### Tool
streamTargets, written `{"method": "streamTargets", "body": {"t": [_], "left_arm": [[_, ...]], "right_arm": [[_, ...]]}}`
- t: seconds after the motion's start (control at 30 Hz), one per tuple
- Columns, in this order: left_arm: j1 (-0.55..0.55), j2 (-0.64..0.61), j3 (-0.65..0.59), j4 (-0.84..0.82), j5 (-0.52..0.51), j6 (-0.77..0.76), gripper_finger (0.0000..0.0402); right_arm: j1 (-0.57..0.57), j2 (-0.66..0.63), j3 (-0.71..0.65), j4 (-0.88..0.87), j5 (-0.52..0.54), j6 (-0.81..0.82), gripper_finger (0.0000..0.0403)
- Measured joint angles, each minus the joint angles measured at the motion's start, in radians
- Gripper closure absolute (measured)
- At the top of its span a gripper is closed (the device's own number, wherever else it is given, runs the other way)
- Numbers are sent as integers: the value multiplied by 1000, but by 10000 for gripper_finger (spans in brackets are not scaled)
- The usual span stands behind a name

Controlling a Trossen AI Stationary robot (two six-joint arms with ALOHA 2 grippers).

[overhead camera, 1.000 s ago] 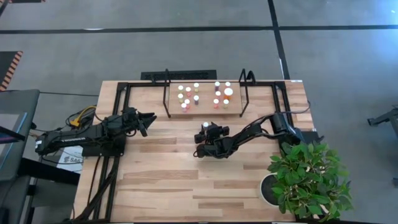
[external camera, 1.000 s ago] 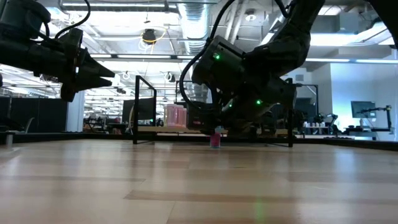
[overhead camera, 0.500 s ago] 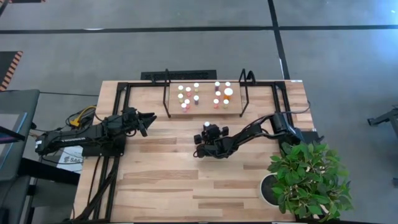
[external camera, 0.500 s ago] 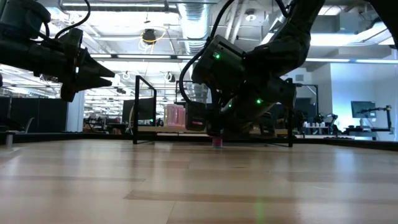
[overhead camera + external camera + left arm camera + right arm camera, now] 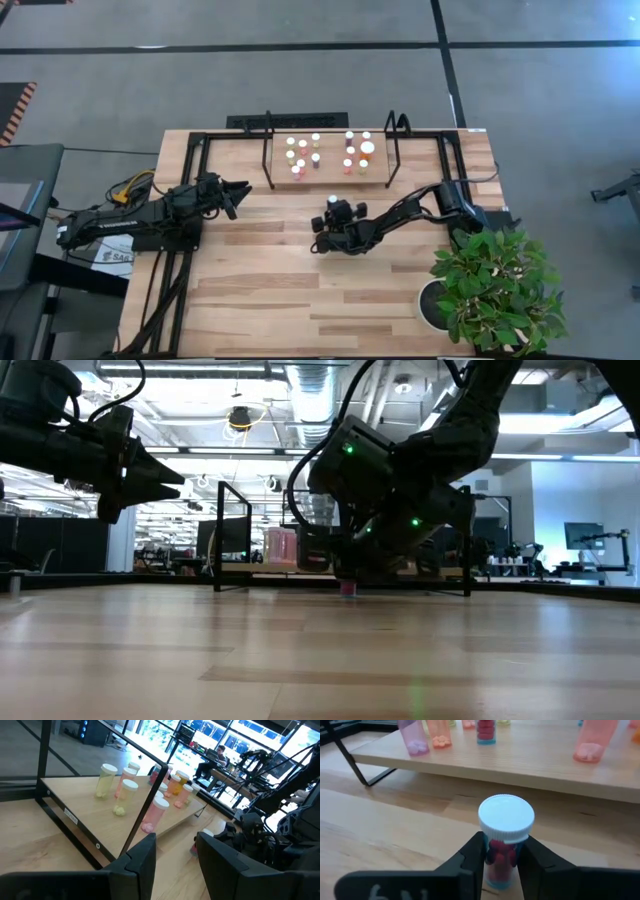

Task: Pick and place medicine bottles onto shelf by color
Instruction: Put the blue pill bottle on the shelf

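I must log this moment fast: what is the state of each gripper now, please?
Left gripper: open, holding nothing, raised at the table's left side.
Right gripper: closed on the red-filled bottle standing on the tabletop before the shelf.

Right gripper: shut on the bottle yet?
Shut. The right gripper pinches the red-filled bottle on both sides; bottle upright on the table.

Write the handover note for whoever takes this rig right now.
Right gripper: shut on the red-pill bottle, which stands on the table in front of the shelf.
Left gripper: idle, holding nothing, raised over the table's left side.
Done: many bottles already stand on the shelf.
Left: lift this bottle and set it on the shelf with its colour.
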Motion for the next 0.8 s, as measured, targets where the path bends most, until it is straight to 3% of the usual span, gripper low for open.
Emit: {"method": "streamTargets", "body": {"t": [0.63, 0.8], "left_arm": [[0, 0, 0, 0, 0, 0, 274], [0, 0, 0, 0, 0, 0, 274]], "right_arm": [[-8, 0, 60, 15, -4, -107, 301], [-11, 0, 95, 15, 44, -128, 301]]}}
